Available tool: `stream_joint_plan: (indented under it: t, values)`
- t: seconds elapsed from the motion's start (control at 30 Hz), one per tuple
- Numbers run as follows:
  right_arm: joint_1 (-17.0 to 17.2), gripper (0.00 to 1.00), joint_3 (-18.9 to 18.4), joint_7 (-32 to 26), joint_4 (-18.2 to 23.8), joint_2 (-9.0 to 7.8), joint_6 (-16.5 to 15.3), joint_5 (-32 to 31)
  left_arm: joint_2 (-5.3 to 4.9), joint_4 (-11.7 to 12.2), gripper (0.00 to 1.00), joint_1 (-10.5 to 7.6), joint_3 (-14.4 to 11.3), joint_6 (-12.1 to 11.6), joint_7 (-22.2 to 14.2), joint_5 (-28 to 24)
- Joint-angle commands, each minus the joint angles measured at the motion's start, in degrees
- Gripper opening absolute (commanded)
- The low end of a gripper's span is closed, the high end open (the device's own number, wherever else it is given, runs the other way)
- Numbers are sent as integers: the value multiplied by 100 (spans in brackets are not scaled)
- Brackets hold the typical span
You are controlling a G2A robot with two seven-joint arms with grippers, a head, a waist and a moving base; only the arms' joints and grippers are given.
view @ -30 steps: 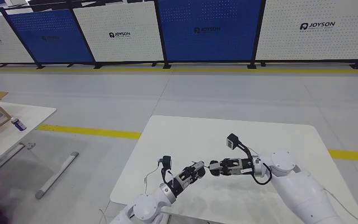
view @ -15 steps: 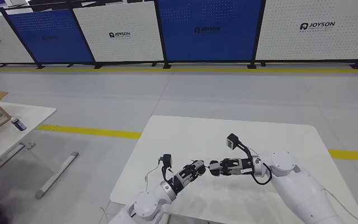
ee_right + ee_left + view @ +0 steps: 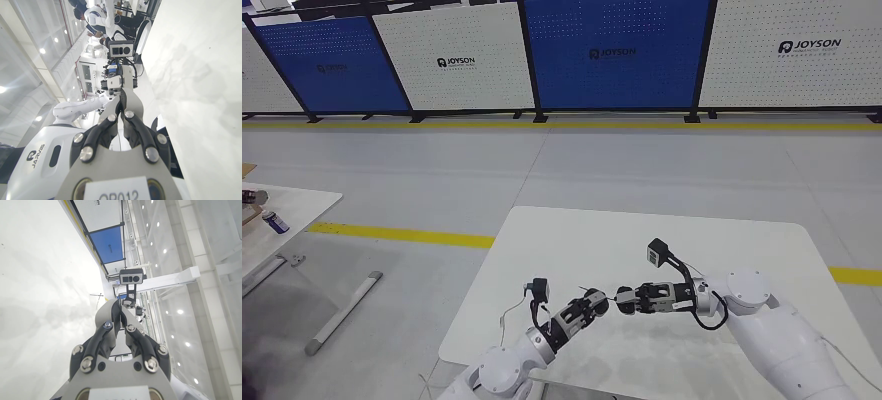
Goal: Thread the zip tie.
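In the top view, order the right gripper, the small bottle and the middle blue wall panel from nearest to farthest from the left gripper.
1. Right gripper, facing it over the table.
2. Small bottle, on the side table, left.
3. Blue wall panel, far behind.

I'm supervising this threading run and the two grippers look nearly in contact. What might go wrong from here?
1. The left gripper and right gripper meet tip to tip above the table; a slight misaim could knock their fingers together.
2. Both are shut, and the zip tie seems to be just a thin dark strand near the left gripper's tip; being so fine, it may bend or slip rather than thread.
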State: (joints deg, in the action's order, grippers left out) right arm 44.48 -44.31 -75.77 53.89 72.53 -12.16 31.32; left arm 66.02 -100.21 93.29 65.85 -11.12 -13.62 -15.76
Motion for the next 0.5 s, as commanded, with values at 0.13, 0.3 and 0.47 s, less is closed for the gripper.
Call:
stream_joint_plan:
  t: [0.13,0.3,0.47]
  values:
    - [0,0,0,0,0,0,0,0,-1,-14,0,19,-10,-13,12,43]
    - [62,10,-6,140,78,-2,21,-34,-1,-61,0,51,-17,83,71,57]
    - [197,91,-144,180,277,-67,130,-131,-2,-105,0,78,-3,138,108,46]
